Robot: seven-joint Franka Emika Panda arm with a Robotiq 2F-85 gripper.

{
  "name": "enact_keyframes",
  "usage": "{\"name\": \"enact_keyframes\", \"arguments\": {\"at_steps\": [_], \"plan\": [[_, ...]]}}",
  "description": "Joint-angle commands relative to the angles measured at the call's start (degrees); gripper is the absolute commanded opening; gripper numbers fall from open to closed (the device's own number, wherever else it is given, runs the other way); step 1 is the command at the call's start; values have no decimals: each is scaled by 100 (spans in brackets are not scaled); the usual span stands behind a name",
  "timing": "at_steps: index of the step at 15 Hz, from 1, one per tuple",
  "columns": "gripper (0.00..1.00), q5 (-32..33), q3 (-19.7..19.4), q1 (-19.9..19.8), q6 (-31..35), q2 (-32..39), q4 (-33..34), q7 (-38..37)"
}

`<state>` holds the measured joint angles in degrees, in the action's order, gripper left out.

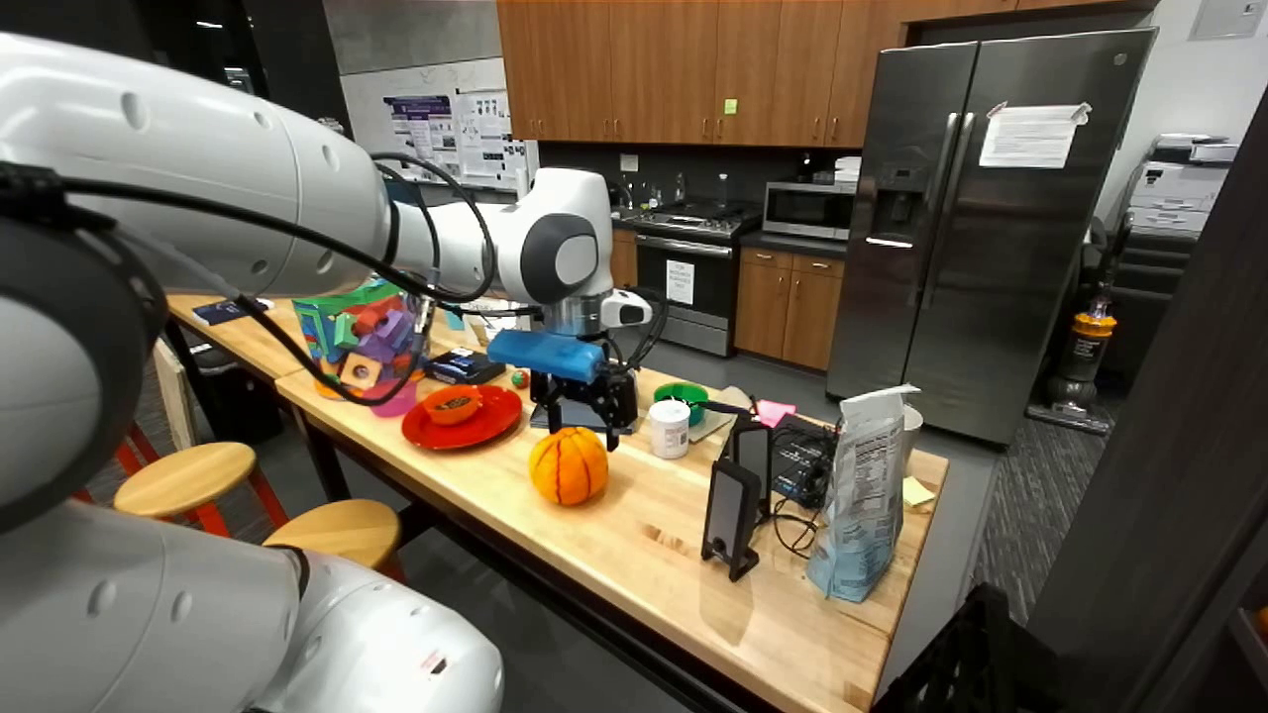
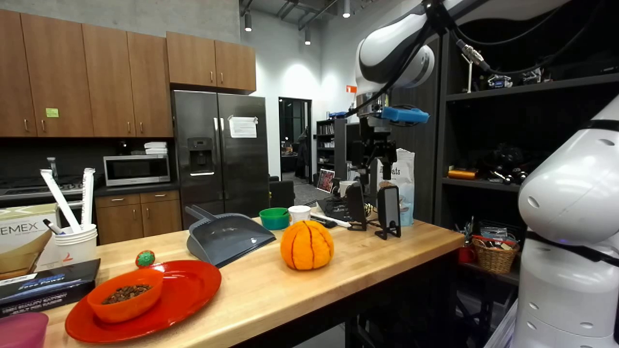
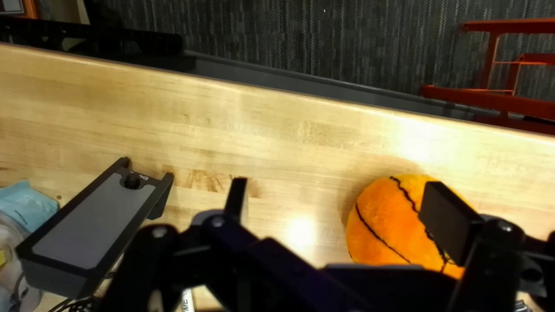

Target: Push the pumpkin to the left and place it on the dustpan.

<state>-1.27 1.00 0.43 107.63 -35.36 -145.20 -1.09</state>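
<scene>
Resting on the pale wooden table near its long edge, one fuzzy, round orange pumpkin with dark seam lines sat apart from one grey plastic dustpan. Being nearly round, it gave no long axis that could be told; its seams ran top to bottom in both exterior views and slanted from upper left to lower right in the wrist view. The dustpan's handle pointed to the upper left in an exterior view, and its wide, straight lip faced the lower right.

One black two-fingered gripper hung above the tabletop, released, its fingers spread wide. One fingertip overlapped the pumpkin in the wrist view, yet an exterior view showed the two apart.

Two black upright speakers with grey fronts stood on the table. One red round plate bore one orange bowl of brown bits. One green bowl stood near one white tub. One small round green object lay just beyond the plate.
</scene>
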Motion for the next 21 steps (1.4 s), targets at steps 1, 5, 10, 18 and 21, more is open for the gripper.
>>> {"name": "enact_keyframes", "arguments": {"at_steps": [1,5,10,18,21], "plan": [[100,84,7,-5,-92,18,44,37],[100,104,-24,16,-261,45,87,183],[100,213,-68,51,-212,40,67,618],[100,368,-233,173,-493,112,160,1475],[100,311,-348,242,-687,164,219,1867]]}}
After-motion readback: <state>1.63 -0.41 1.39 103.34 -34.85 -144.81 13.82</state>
